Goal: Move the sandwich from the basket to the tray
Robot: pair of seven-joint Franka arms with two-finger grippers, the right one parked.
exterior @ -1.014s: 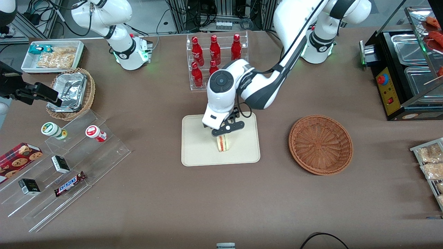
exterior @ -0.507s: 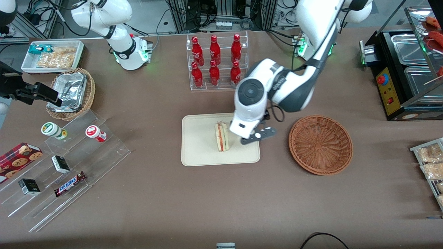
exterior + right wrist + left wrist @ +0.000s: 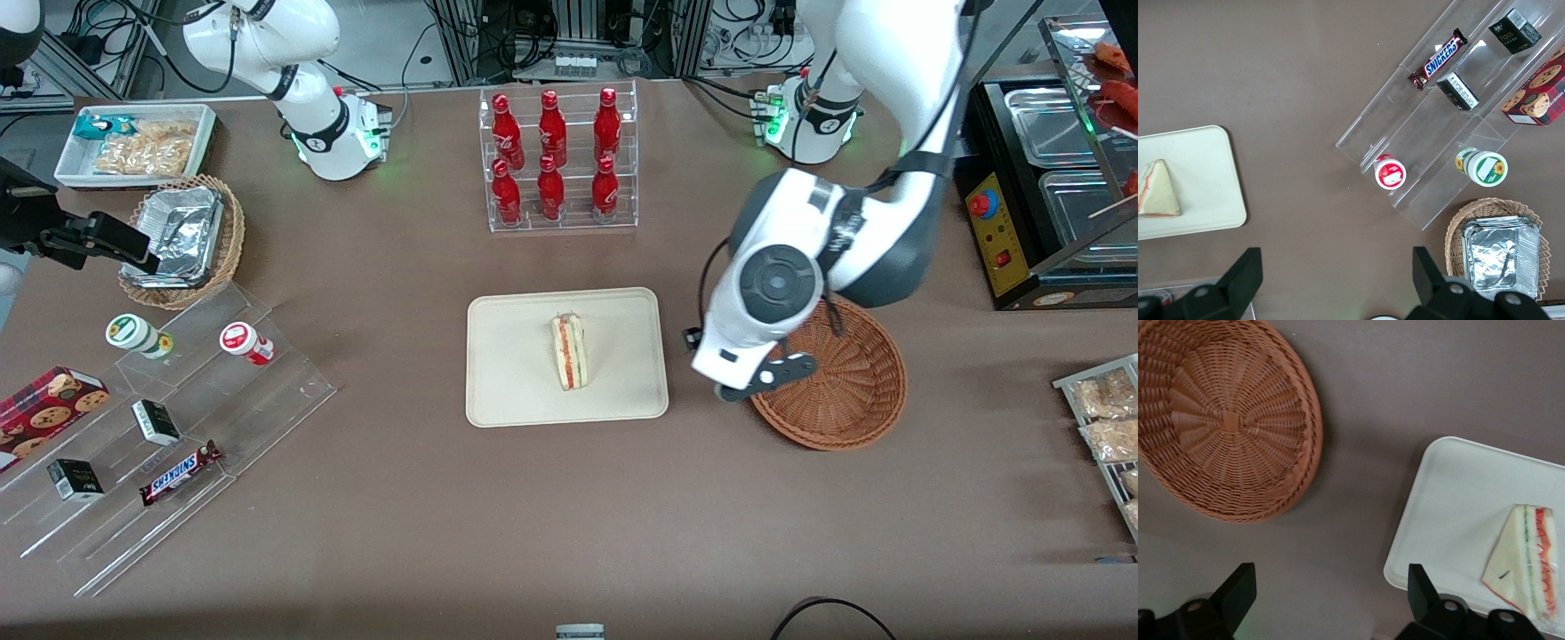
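Observation:
The sandwich (image 3: 570,352) stands on its edge on the cream tray (image 3: 507,382), near the tray's middle, with its red, orange and green filling showing. It also shows in the left wrist view (image 3: 1527,560) on the tray (image 3: 1451,513), and in the right wrist view (image 3: 1158,190). The reddish-brown basket (image 3: 845,391) is empty; it also shows in the left wrist view (image 3: 1225,420). My left gripper (image 3: 742,378) hangs above the table between the tray and the basket, at the basket's rim. It is open and empty (image 3: 1328,603).
A clear rack of red bottles (image 3: 556,160) stands farther from the front camera than the tray. Toward the parked arm's end are a clear stepped shelf (image 3: 169,427) with snacks, a tan basket with foil trays (image 3: 182,240) and a white bin (image 3: 133,142). A black food warmer (image 3: 1040,196) stands at the working arm's end.
My left gripper let go of the sandwich on the tray, rose, and moved sideways from the tray to the basket's rim. The sandwich stays upright on the tray.

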